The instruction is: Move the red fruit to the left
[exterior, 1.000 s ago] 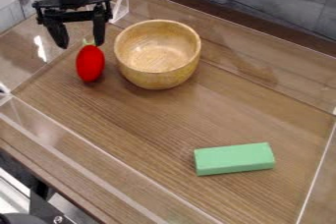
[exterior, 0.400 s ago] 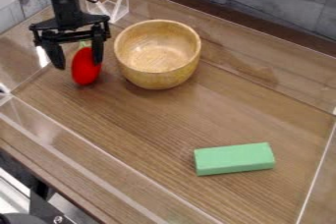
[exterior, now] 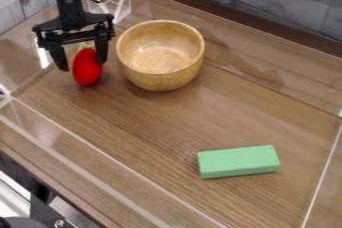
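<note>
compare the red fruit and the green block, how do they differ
The red fruit is rounded and bright red; the green block is flat, rectangular and green. The fruit sits far left beside the wooden bowl, between the gripper jaws; the block lies alone, front right. Both rest on the table.

On the wooden surface [exterior: 174,142] there is one red fruit [exterior: 87,67], one wooden bowl [exterior: 160,54] and one green rectangular block [exterior: 239,161]. That makes three loose things in all, each of a different kind. One robot arm is in view, carrying one black claw [exterior: 74,57] with two fingers.
</note>
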Controlling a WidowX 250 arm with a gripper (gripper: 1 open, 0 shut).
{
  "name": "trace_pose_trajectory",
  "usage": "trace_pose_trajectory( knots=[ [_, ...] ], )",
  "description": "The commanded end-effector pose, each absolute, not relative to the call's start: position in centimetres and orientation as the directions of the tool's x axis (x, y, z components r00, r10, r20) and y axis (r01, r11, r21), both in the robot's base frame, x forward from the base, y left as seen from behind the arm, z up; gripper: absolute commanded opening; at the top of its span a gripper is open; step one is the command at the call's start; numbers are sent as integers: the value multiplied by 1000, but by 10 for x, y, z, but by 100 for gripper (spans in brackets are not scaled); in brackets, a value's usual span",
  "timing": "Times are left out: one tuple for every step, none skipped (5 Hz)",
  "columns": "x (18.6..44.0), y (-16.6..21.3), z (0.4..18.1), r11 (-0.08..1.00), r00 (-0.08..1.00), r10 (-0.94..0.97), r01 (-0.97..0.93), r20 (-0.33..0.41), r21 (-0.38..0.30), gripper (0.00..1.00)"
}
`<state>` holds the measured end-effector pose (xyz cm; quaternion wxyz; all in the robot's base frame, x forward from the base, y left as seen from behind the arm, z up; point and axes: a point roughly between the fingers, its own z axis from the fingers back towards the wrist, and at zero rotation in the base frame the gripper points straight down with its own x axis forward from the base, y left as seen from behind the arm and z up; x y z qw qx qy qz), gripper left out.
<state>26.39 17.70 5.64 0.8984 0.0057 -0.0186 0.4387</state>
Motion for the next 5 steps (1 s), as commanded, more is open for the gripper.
trace_pose_trajectory(
  knots=[
    [272, 184, 76, 611, 606, 789, -792, 98, -20, 100],
    [281, 181, 69, 597, 593, 799, -802, 98, -19, 100],
    [290, 179, 59, 582, 578, 810, -813, 98, -16, 0],
    [298, 176, 55, 567, 563, 821, -824, 99, -16, 0],
    [312, 171, 59, 555, 551, 828, -831, 98, -17, 100]
  ],
)
